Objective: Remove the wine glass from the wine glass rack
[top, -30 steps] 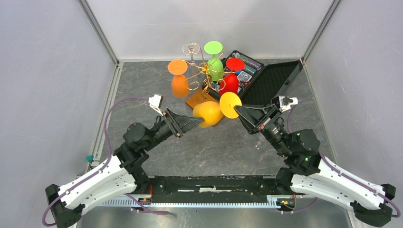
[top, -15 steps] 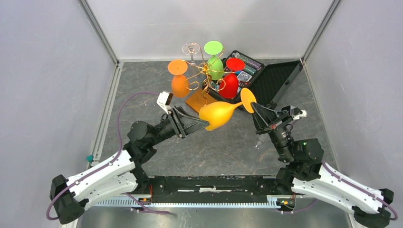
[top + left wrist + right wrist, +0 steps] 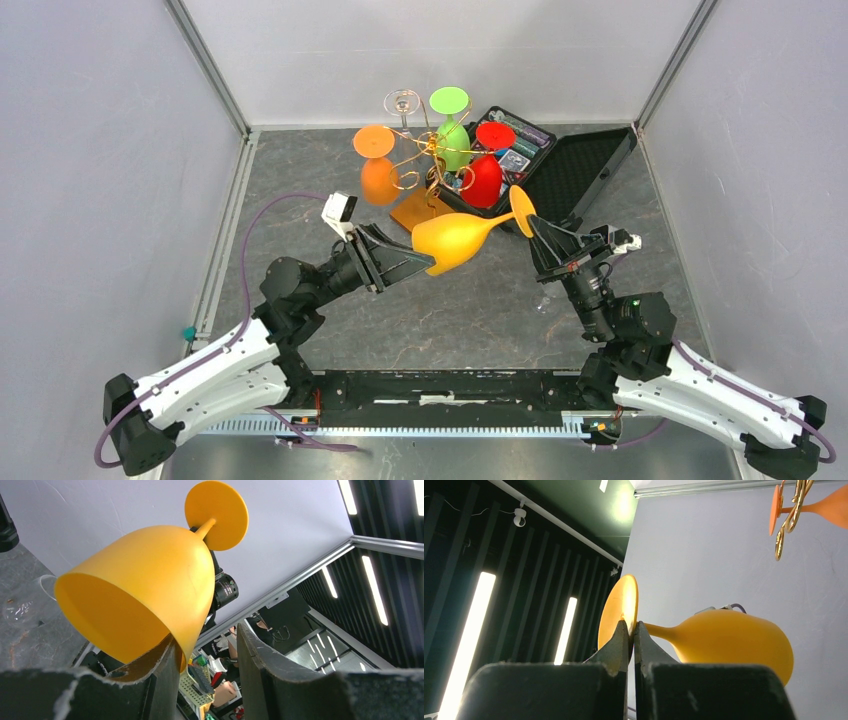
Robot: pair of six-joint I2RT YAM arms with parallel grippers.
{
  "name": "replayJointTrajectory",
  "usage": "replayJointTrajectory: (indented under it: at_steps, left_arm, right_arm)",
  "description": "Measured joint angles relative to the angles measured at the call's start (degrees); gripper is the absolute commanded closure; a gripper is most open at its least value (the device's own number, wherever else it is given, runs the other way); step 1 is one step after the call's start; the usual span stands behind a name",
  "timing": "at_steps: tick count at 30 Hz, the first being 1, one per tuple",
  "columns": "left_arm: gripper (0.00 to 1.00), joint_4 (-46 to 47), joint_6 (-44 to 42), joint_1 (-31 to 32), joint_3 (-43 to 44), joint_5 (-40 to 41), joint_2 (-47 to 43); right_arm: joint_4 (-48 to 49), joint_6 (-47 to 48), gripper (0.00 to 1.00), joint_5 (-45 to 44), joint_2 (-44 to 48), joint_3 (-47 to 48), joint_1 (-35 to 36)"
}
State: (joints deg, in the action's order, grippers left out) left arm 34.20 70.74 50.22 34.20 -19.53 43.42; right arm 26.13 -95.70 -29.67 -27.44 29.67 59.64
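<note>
A yellow wine glass (image 3: 455, 238) hangs sideways in the air in front of the wine glass rack (image 3: 430, 160), clear of its gold wire arms. My right gripper (image 3: 533, 222) is shut on the glass's round foot (image 3: 621, 607), and the bowl (image 3: 729, 640) points away from it. My left gripper (image 3: 425, 262) stands open at the bowl's rim (image 3: 145, 590). One of its fingers (image 3: 167, 652) sits just inside the rim. The other finger (image 3: 250, 645) stands apart from the glass.
Orange (image 3: 377, 180), green (image 3: 452, 140), red (image 3: 485, 175) and clear (image 3: 403, 105) glasses hang on the rack over its wooden base (image 3: 418, 212). An open black case (image 3: 560, 170) lies behind the right arm. A small clear object (image 3: 545, 300) lies on the table.
The yellow glass has shifted a little but still lies sideways between the arms. The right arm pulled back right with its foot, and the left jaws narrowed around the rim.
</note>
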Motion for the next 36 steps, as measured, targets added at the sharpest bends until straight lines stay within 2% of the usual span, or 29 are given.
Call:
replayJointTrajectory:
  at_steps: [2,4,6,7,8,9,12,24,25,29,31,34,36]
  left_arm:
    - [0.32,-1.0,-0.7,0.0,0.5,0.0,-0.3]
    - [0.31,-2.1,-1.7,0.0,1.2,0.0,-0.6]
    - [0.38,-3.0,-2.6,0.0,1.7,0.0,-0.9]
    - [0.45,-3.3,-3.0,0.0,1.8,0.0,-1.1]
    - [0.56,-3.5,-3.3,0.0,1.9,0.1,-1.2]
    - [0.71,-3.9,-3.8,0.0,2.1,0.1,-1.4]
    - [0.98,-4.3,-4.9,0.0,2.5,0.5,-1.4]
    - [0.98,-4.6,-6.3,0.0,3.3,0.6,-1.1]
    - [0.98,-4.8,-6.7,0.0,3.6,0.7,-1.0]
    - [0.98,-6.4,-8.7,0.0,4.6,1.5,-1.0]
    - [0.98,-8.7,-10.5,0.3,6.0,2.4,-1.3]
    - [0.98,-14.6,-14.4,0.5,8.6,4.9,-2.4]
    - [0.98,-20.6,-17.7,0.5,11.5,6.9,-2.8]
  right_arm:
    - [0.4,-0.2,1.00,0.0,-0.3,0.0,0.0]
    - [0.9,-0.1,1.00,0.0,-0.8,0.0,0.0]
    - [1.2,-0.2,1.00,-0.2,-1.1,0.0,0.0]
    - [1.3,-0.2,1.00,-0.3,-1.2,0.0,0.0]
    - [1.3,-0.3,1.00,-0.3,-1.2,0.0,0.0]
    - [1.4,-0.4,1.00,-0.2,-1.3,-0.1,0.0]
    - [1.9,-0.7,1.00,-0.4,-1.3,-0.2,0.0]
    - [3.1,-2.3,0.98,-2.2,-1.4,-1.9,0.0]
    - [3.2,-2.3,0.92,-2.5,-1.4,-2.0,0.0]
    - [1.9,-0.8,0.47,-3.5,-1.2,-2.1,0.0]
    - [-1.2,1.7,0.33,-5.0,-1.1,-2.4,-0.1]
    - [-6.6,5.3,0.21,-6.6,-0.9,-3.0,-0.1]
    - [-9.8,7.2,0.19,-7.7,-0.4,-3.0,-0.1]
